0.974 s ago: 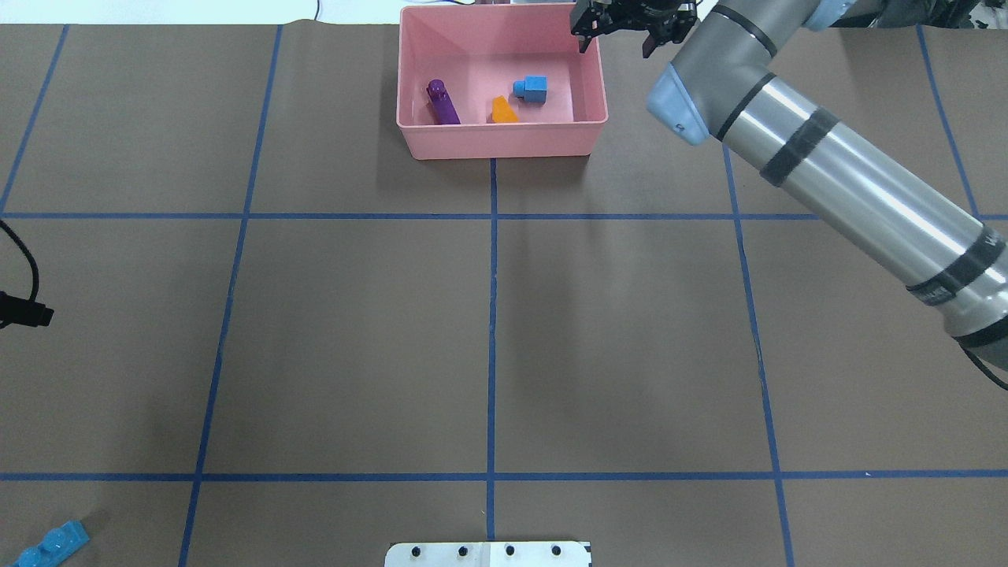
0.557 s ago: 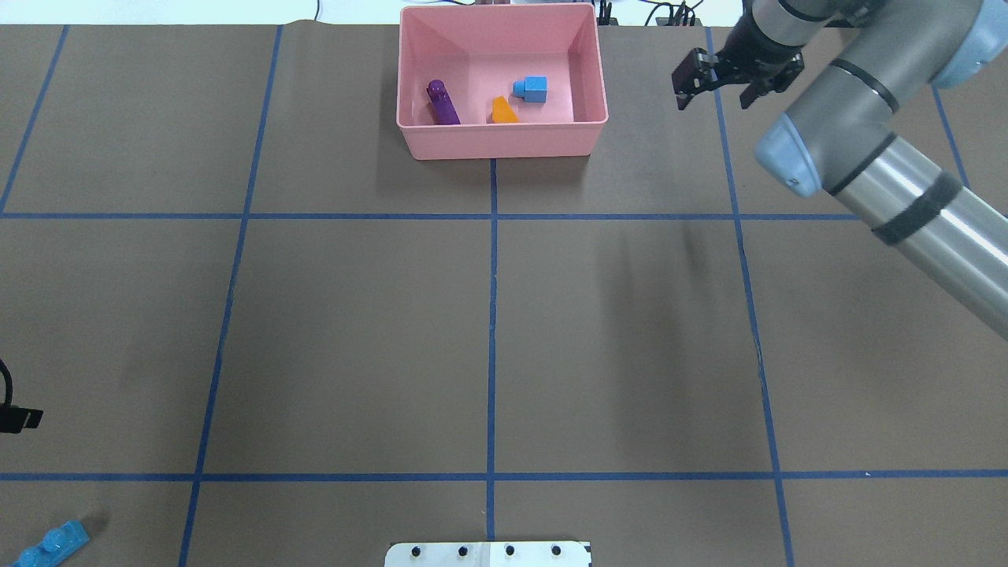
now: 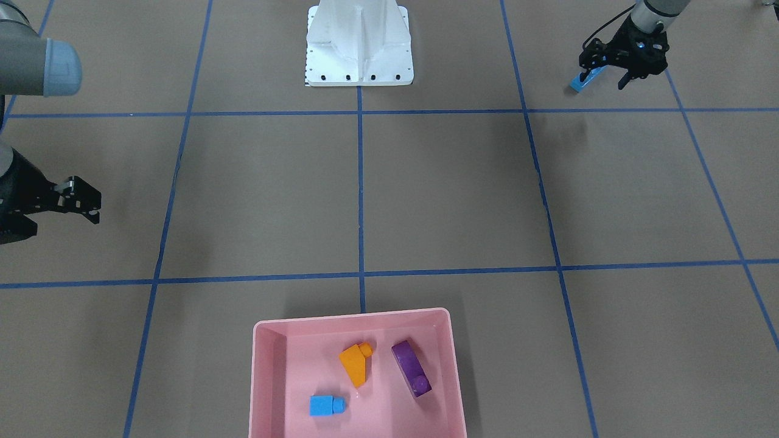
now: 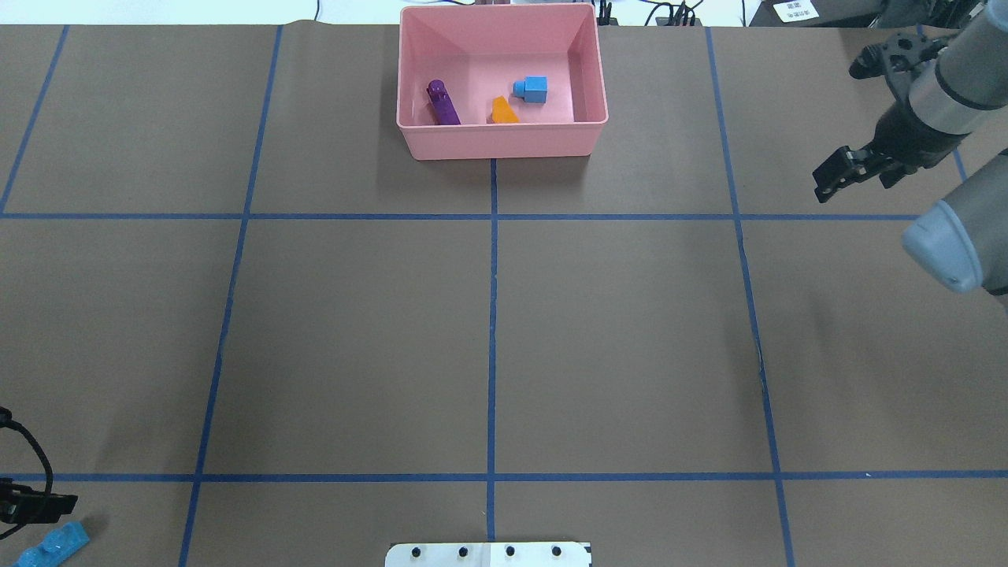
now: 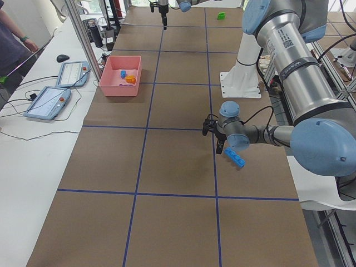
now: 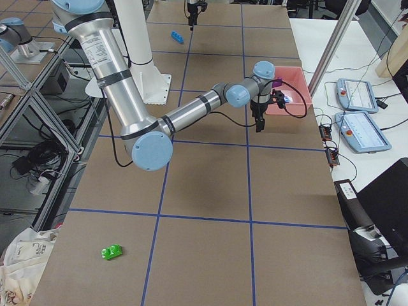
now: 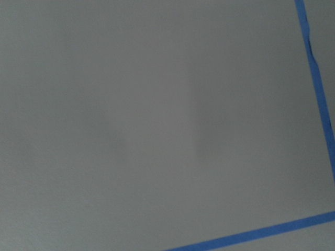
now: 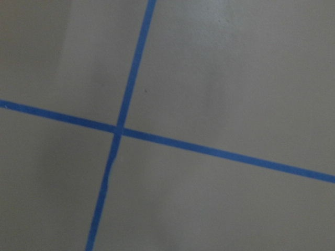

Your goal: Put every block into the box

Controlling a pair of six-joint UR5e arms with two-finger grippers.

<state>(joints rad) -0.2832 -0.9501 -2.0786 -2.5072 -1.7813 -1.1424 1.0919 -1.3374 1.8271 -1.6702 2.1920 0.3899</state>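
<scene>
The pink box [image 4: 502, 135] stands at the far middle of the table and also shows in the front view [image 3: 263, 377]. In it lie the purple oblong block [image 4: 443, 103], the orange sloped block [image 4: 503, 111] and the small blue cube [image 4: 532, 89]. The long light-blue block [image 4: 52, 542] lies at the near left corner. My left gripper [image 3: 608, 72] is open just above it, beside the block [image 3: 588, 79]. My right gripper [image 4: 857, 175] is open and empty, right of the box. The small green block [image 6: 114, 252] lies far out on my right side.
The white robot base [image 4: 488, 554] sits at the near middle edge. Blue tape lines [image 4: 492, 315] grid the brown table. Tablets [image 5: 61, 83] and cables lie on a side table beyond the box, and an operator [image 5: 14, 44] stands there.
My right gripper has swung from over the box's far right corner out to the right and nearer me. My left gripper has moved nearer, down toward the light-blue block.
</scene>
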